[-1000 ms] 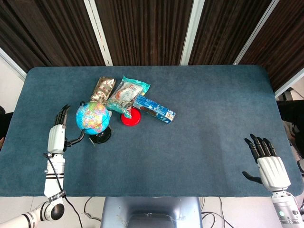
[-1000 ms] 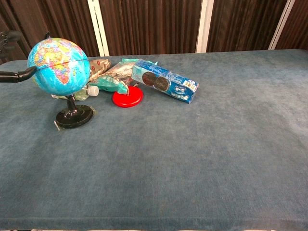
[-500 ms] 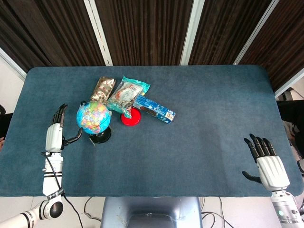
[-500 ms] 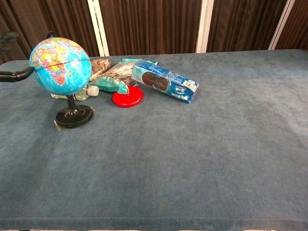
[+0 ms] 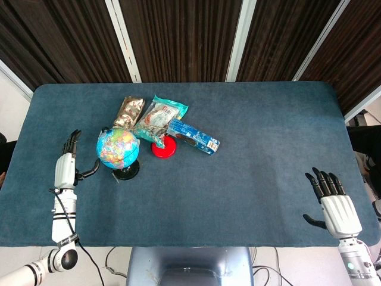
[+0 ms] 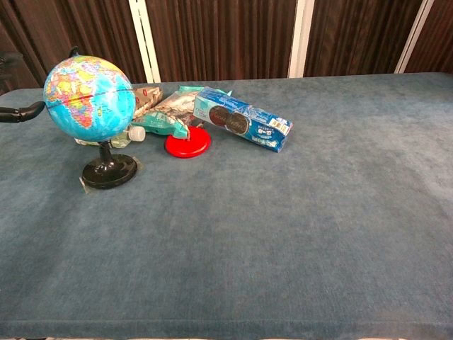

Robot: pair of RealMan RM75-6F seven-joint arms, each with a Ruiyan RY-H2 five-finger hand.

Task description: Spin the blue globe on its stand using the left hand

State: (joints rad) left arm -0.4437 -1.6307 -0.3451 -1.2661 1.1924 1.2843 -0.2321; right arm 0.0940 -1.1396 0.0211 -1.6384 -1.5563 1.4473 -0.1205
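The left hand [image 5: 64, 165] hangs empty, fingers spread, just beside the globe [image 5: 117, 147] near the table's [image 5: 250, 179] left edge. A light sideways brush across the ball should turn it without tipping the stand [image 5: 125, 171].

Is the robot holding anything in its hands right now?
No, nothing is held. The left hand is open beside the globe, apart from it. The right hand is open too, far from everything.
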